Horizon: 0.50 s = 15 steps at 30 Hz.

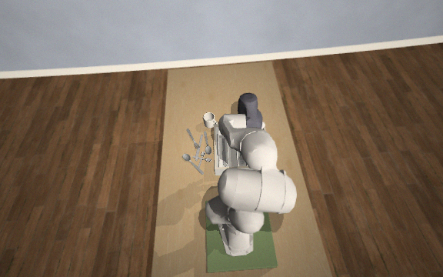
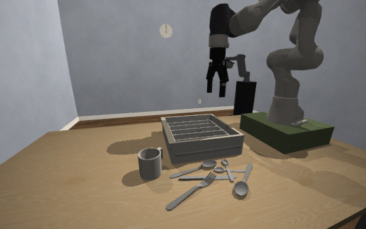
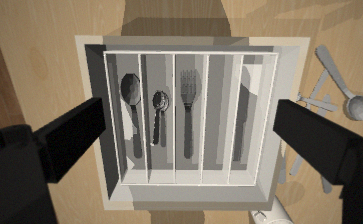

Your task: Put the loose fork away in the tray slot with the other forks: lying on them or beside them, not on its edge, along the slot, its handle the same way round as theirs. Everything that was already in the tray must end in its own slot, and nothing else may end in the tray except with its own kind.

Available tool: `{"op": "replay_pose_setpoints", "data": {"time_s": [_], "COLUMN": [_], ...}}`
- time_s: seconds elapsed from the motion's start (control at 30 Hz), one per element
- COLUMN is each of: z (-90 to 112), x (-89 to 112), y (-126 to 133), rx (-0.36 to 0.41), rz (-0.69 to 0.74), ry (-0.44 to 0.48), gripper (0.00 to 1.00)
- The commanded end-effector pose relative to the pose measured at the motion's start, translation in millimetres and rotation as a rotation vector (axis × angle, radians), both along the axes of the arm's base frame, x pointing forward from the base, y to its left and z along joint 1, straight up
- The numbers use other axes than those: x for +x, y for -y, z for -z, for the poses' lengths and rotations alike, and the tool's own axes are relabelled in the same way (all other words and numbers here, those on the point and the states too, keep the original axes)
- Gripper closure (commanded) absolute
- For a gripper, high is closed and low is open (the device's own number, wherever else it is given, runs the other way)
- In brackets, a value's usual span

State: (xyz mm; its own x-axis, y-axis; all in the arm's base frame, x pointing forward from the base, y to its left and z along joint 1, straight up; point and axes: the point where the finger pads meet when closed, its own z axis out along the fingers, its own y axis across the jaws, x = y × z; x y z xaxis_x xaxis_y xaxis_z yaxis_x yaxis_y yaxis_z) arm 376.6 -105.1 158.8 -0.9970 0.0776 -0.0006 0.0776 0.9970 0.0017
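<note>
The loose fork (image 2: 190,191) lies on the table in front of the tray, its tines toward the tray and its handle toward the table's front; it also shows in the top view (image 1: 193,138). The grey tray (image 2: 202,137) has several long slots. In the wrist view the tray (image 3: 189,117) holds a large spoon (image 3: 132,110), a small spoon (image 3: 159,115), a fork (image 3: 189,110) in the middle slot with its tines toward the top of the view, and a knife (image 3: 242,115). My gripper (image 2: 216,87) hangs high above the tray, open and empty, its fingers spanning the tray (image 3: 193,135).
A grey mug (image 2: 150,166) stands left of the tray's front. Loose spoons (image 2: 241,187) (image 2: 192,168) and a knife (image 2: 202,177) lie mixed around the loose fork. The arm's green base (image 2: 286,131) sits right of the tray.
</note>
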Motion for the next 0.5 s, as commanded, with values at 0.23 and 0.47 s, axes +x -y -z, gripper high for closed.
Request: {"op": "replay_pose_setpoints", "data": {"time_s": [0.23,0.47], "z": [0,-2], "x": [1,12], "y": [-1,-4], "rx": [0.003,0.001], "rz": [0.004,-0.111], "ry": [0.002,-0.001], "gripper": [0.0,0.0]}}
